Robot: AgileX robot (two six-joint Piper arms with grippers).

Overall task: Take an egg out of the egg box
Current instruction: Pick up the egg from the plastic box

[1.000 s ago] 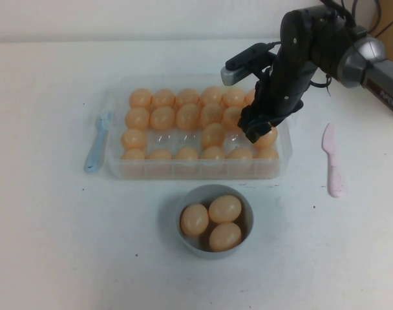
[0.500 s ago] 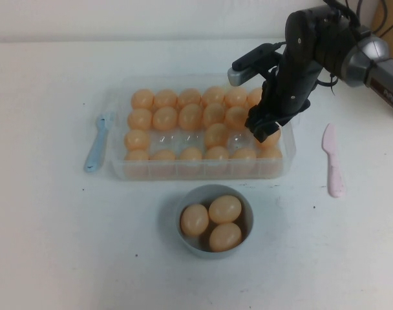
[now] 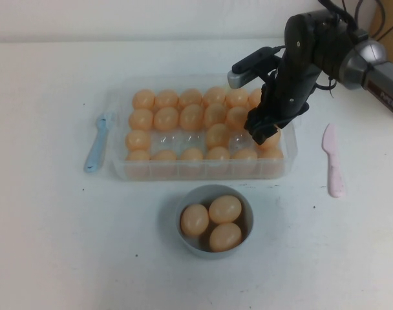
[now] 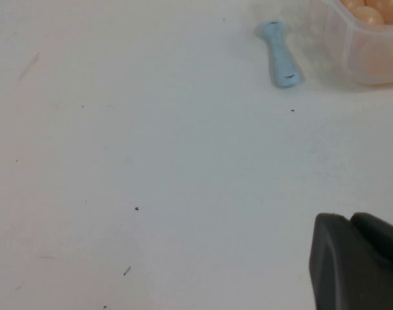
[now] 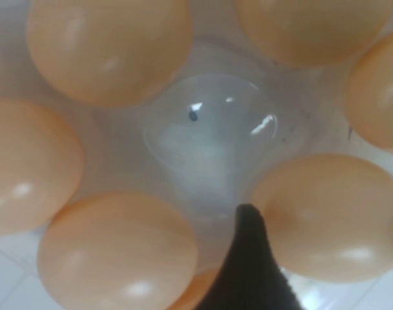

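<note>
The clear egg box point(image 3: 196, 170) lies mid-table, filled with orange eggs except for a few empty cups in its third row. My right gripper point(image 3: 264, 134) reaches down into the box's right end, open, over the third row's last egg point(image 3: 272, 139), which still sits in its cup. The right wrist view shows one dark finger point(image 5: 248, 258) against that egg point(image 5: 332, 216), beside an empty cup point(image 5: 209, 135); the other finger is hidden. My left gripper point(image 4: 351, 223) shows only in its wrist view, shut and empty over bare table, away from the box corner point(image 4: 371, 48).
A grey-blue bowl point(image 3: 214, 188) holding three eggs stands in front of the box. A blue spoon point(image 3: 97, 142) lies left of the box, and a pink knife point(image 3: 333, 161) lies to its right.
The right gripper has shifted slightly right at the box's right end, and the egg box has slid a little to the right with it. The left arm has not moved.
</note>
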